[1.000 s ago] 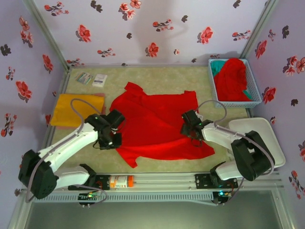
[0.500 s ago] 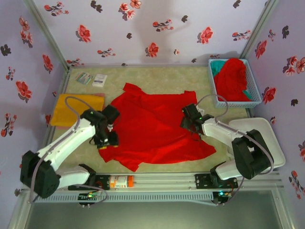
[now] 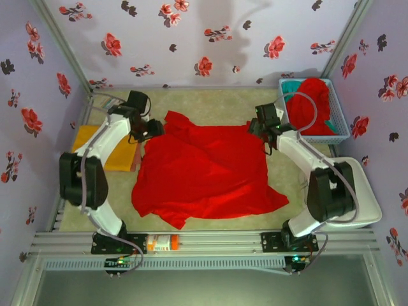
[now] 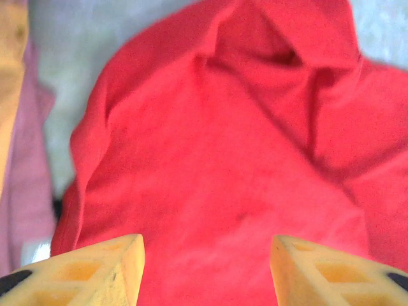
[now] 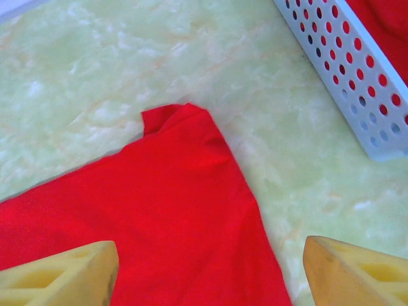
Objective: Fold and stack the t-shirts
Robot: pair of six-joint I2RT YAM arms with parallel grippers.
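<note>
On the middle of the pale green marbled table top lies the large bright red cloth t-shirt, spread mostly flat, with wrinkles and a loose flap trailing at its near right corner. From the overhead camera I see both arms reaching to its far edge, one at each corner.

The left gripper hangs above the shirt's far left part, where the cloth bunches into folds. Its yellow fingers stand apart with only red cloth beneath them and nothing pinched between. Just beside that arm, at the table's left edge, rests a folded orange-yellow cloth t-shirt, partly covered by the arm.

The right gripper hovers over the shirt's far right corner, jaws spread wide and gripping nothing. Through its wrist camera I see that corner ending in a small notched tip on bare table.

Near it, at the far right of the table, sits the blue perforated plastic basket. It holds a crumpled red t-shirt with a teal t-shirt showing at the far left corner.
</note>
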